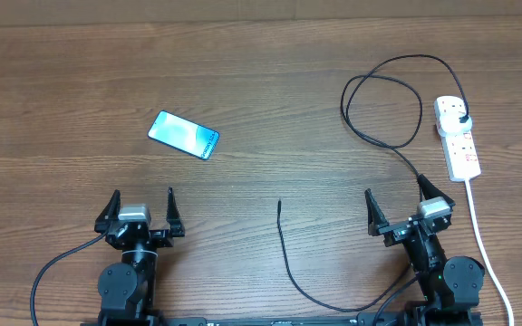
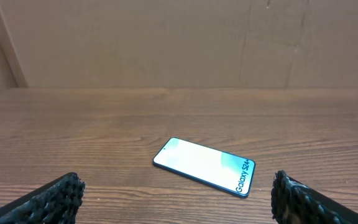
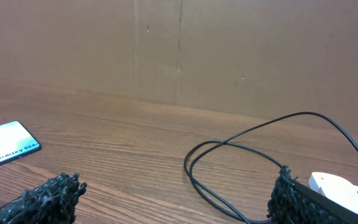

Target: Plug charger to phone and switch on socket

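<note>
Both arms are raised at the near edge of the bench (image 1: pixel 270 72). The left fingers (image 1: pixel 172 206) are spread wide with nothing between them. The right fingers (image 1: pixel 371 208) are just as wide and hold nothing either.

The phone (image 1: pixel 183 134) lies flat, screen up and glowing blue-teal, well ahead of the left fingers and a touch toward their right side. From the left wrist, the phone (image 2: pixel 205 165) shows in the gap between the two dark fingertips, angled, with its lettered short end nearer the right one. From the right wrist it shows far off to the left of those fingers (image 3: pixel 9 141).

The charger (image 1: pixel 284 249) has its small tip resting on the bench between the two arms, well to the left of the right fingers and about level with them. From there the thin black cable runs back toward the near edge and passes under the right arm. It comes out beside the outer right finger and loops widely ahead. Its black plug head (image 1: pixel 461 119) sits on the far end of the socket (image 1: pixel 458 136).

That white strip lies ahead and to the right of the right fingers, apart from them, with its thick white cord (image 1: pixel 478 226) trailing back along their outer side. In the right wrist view, the loop (image 3: pixel 229 144) lies straight ahead between the fingers, and the socket (image 3: pixel 337 185) peeks out just past the right one.
</note>
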